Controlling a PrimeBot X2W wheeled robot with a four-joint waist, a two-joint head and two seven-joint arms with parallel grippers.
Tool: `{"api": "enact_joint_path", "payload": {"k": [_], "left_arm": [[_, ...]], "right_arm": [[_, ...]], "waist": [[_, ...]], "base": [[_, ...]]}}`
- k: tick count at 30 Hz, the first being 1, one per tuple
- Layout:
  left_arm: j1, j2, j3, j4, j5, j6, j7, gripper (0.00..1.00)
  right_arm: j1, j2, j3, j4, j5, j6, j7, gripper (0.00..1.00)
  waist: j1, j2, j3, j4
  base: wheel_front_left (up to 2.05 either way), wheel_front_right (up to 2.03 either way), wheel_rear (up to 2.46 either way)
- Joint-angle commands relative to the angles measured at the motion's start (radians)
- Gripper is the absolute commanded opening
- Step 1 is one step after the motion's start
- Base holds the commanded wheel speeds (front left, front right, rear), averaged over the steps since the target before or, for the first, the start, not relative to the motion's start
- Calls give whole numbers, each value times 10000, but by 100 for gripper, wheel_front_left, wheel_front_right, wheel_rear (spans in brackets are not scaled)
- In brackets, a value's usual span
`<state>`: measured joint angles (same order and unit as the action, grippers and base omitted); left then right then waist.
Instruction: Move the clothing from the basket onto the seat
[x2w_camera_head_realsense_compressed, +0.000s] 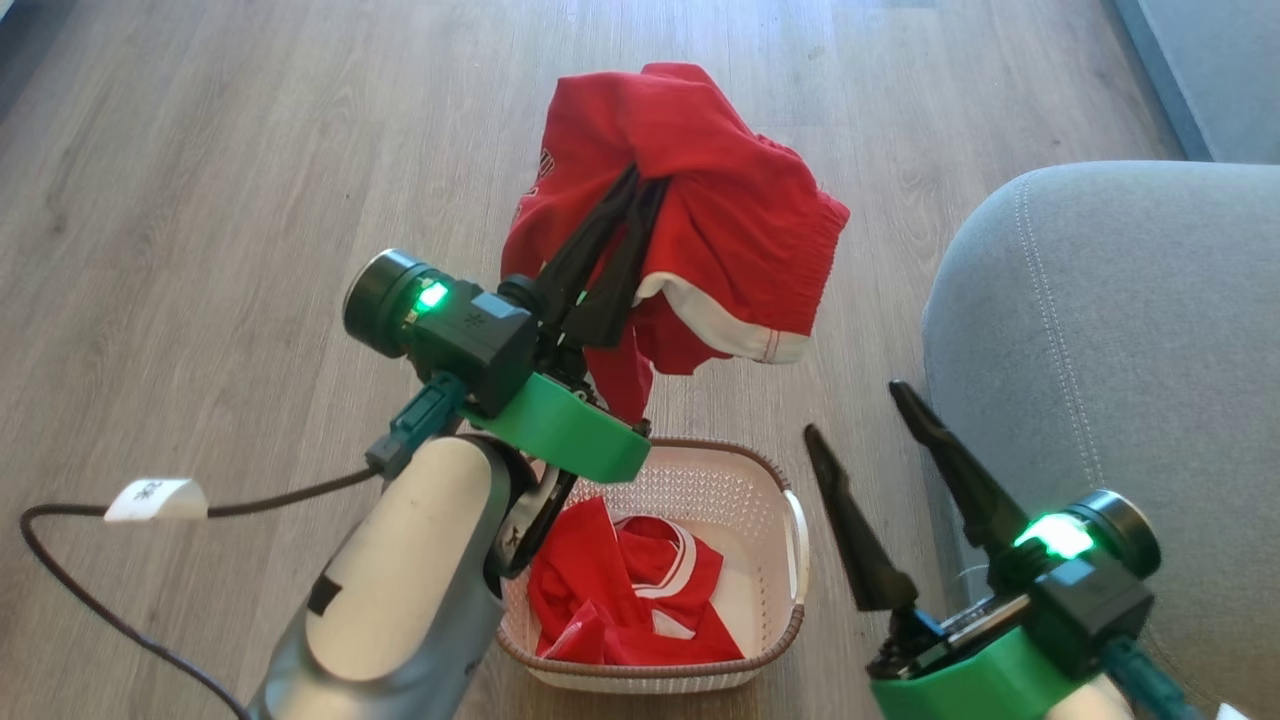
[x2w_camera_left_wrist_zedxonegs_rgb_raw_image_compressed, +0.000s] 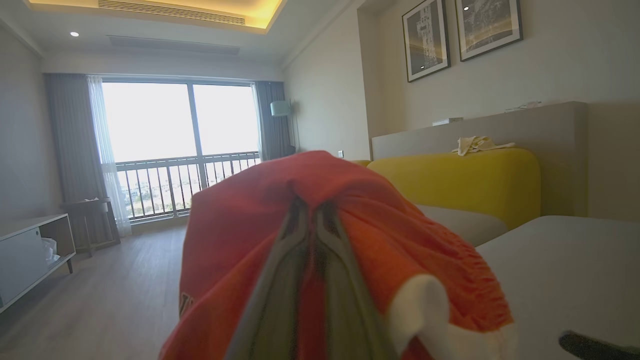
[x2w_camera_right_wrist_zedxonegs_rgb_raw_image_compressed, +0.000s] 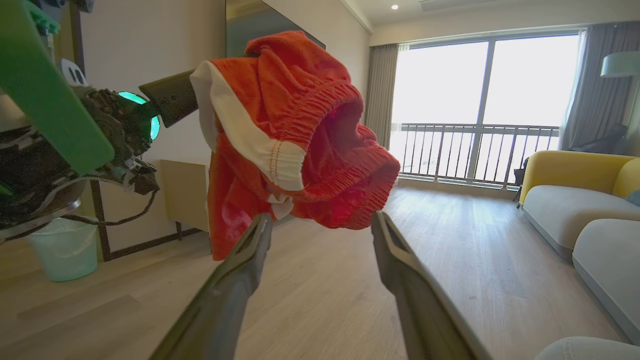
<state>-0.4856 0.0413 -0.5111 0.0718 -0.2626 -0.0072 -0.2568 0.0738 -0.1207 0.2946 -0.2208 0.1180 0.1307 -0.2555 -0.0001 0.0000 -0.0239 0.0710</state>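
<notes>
Red garment (x2w_camera_head_realsense_compressed: 720, 200) pinched in left fingers (x2w_camera_head_realsense_compressed: 590, 245), right fingers (x2w_camera_head_realsense_compressed: 850, 510) spread, lettering (x2w_camera_head_realsense_compressed: 543, 168) unreadable

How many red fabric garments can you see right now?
2: one bright red soft garment hangs pinched in the left end effector above the cream plastic basket; one crumpled red pile lies inside it, possibly hiding more.

**Hiding, cropping and blurring around the hanging garment**

Burying the tips of the left claw (x2w_camera_head_realsense_compressed: 640, 190) inside folds of the clothing (x2w_camera_head_realsense_compressed: 720, 210), keeping the pinched spot out of sight. Smearing that claw's fingers (x2w_camera_left_wrist_zedxonegs_rgb_raw_image_compressed: 272, 305) into a close grey blur in the left wrist view. Covering the near-left wall of the basket (x2w_camera_head_realsense_compressed: 795, 520) with the pale forearm (x2w_camera_head_realsense_compressed: 400, 600). Cropping the seat (x2w_camera_head_realsense_compressed: 1100, 350) at the right edge. Creasing the garment's print beyond reading.
</notes>
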Motion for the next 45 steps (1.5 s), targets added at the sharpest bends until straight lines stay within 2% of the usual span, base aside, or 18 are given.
{"api": "enact_joint_path", "payload": {"k": [1,11,29,37,45], "left_arm": [[-393,89,346,-302,58,-55,-49,0],[-497,89,-201,-242,-67,-54,-49,0],[-779,89,-1295,-176,-762,78,-49,0],[-897,89,-1745,-217,-983,94,-49,0],[-909,89,-2184,-15,-1232,107,-49,0]], "right_arm": [[-395,-100,301,-372,-173,0,-63,100],[-964,134,667,30,-732,0,-63,100],[-1981,505,1064,1586,-539,0,-63,100],[-2398,626,931,2165,-684,0,-63,100],[-2385,700,583,2004,-475,0,-63,100]], "waist": [[1,0,5,7],[1,0,52,66],[1,0,58,238],[1,0,7,346],[1,0,-23,448]], "base": [[0,0,0],[0,0,0],[0,0,0],[0,0,0],[0,0,0]]}}
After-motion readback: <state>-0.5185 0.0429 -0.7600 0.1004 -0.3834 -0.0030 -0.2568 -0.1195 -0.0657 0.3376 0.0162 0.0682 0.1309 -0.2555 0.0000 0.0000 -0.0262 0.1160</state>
